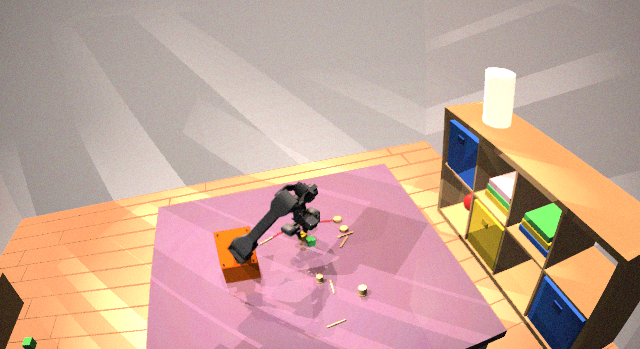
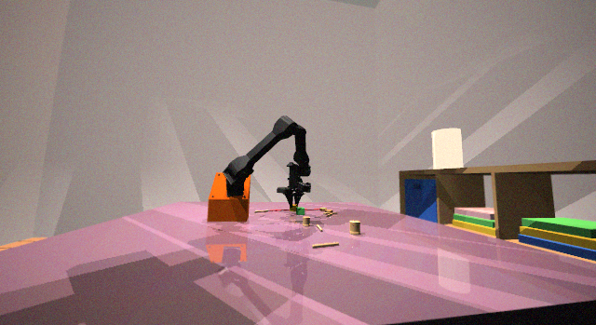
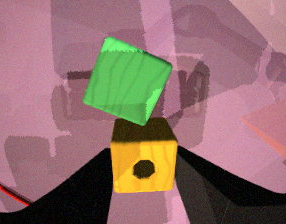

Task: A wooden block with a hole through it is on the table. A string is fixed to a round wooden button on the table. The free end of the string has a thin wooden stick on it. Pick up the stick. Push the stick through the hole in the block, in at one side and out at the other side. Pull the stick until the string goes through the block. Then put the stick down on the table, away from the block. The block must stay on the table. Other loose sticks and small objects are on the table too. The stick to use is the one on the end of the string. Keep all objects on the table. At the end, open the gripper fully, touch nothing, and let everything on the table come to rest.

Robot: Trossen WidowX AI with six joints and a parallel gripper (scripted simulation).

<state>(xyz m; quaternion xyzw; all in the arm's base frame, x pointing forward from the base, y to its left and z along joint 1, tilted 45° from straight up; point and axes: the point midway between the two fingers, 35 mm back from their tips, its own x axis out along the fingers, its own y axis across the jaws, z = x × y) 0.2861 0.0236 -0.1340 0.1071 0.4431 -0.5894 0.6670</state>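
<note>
A yellow block point(image 1: 303, 235) point(image 2: 293, 208) point(image 3: 126, 172) with a dark round hole is between the fingers of my gripper point(image 1: 302, 233) point(image 2: 293, 206) point(image 3: 142, 155), which is shut on it. The block appears slightly raised off the table. The thin wooden stick point(image 1: 266, 240) point(image 2: 262, 211) lies near the robot's orange base. The red string point(image 1: 326, 221) point(image 2: 279, 209) point(image 3: 11, 194) runs from it behind the gripper to the round wooden button point(image 1: 337, 219) point(image 2: 323, 209). The string is partly hidden by the gripper in the top view.
A green block point(image 1: 311, 241) point(image 2: 301, 211) point(image 3: 126, 80) lies close beside the held block. Another wooden disc point(image 1: 343, 229) and two loose sticks point(image 1: 345, 234) point(image 1: 343, 242) lie near the button. Two wooden cylinders point(image 1: 319, 278) point(image 1: 362, 290) and two more sticks point(image 1: 332, 286) point(image 1: 336, 323) lie nearer the front.
</note>
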